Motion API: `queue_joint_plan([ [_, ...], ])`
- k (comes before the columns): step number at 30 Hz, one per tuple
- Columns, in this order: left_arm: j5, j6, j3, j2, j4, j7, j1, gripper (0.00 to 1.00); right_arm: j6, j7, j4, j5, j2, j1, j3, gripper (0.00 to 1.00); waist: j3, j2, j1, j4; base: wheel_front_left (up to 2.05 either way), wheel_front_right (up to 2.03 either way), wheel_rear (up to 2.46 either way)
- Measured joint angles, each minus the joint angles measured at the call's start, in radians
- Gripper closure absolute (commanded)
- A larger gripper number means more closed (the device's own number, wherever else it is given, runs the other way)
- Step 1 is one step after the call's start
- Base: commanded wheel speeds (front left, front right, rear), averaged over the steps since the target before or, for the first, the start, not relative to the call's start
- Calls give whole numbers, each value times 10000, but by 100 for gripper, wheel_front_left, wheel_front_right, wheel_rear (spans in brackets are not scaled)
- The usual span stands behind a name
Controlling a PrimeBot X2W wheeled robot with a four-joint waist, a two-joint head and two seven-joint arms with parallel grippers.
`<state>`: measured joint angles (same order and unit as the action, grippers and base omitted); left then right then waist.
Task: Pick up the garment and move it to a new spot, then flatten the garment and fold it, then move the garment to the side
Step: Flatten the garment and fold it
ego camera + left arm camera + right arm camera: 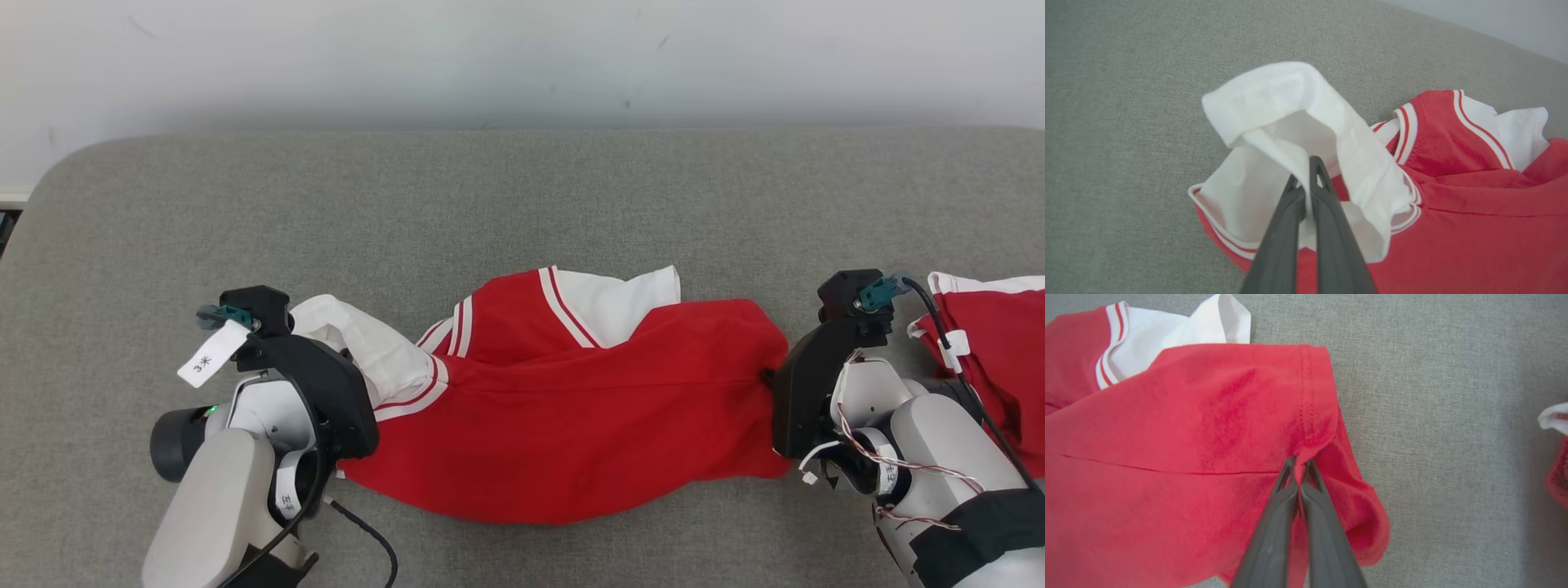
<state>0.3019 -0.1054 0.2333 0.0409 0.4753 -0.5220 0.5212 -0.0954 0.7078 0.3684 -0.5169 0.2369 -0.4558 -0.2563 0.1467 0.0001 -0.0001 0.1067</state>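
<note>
A red garment (pixel 571 408) with white sleeves and red-and-white striped trim lies crumpled across the grey padded surface. In the left wrist view my left gripper (pixel 1306 171) is shut on a white fold of the garment (pixel 1298 134) at its left end. My right gripper (pixel 1299 467) is shut on the red hem of the garment (pixel 1208 428) at its right end. In the head view the left gripper (pixel 359 384) and right gripper (pixel 771 377) sit at the two ends, their fingertips mostly hidden by the wrist housings.
A second red and white garment (pixel 992 343) lies at the right edge, behind my right arm; its edge (pixel 1555 457) shows in the right wrist view. The grey padded surface (pixel 490 196) stretches bare to a white wall behind. A paper tag (pixel 211 353) hangs off the left wrist.
</note>
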Motion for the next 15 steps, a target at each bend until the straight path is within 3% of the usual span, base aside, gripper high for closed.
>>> queue_joint_plan([
  [8, 94, -4, -211, 8, 0, 399, -11, 100, 71, -332, -44, -4, -13, 78, 119, 100, -305, 0, 0, -70, 0, 0, 0],
  [15, -163, -100, -593, 38, -512, 1484, 128, 100, 71, -1427, -721, -79, -33, 22, 704, 100, -629, -1, 0, -109, 0, 0, 0],
])
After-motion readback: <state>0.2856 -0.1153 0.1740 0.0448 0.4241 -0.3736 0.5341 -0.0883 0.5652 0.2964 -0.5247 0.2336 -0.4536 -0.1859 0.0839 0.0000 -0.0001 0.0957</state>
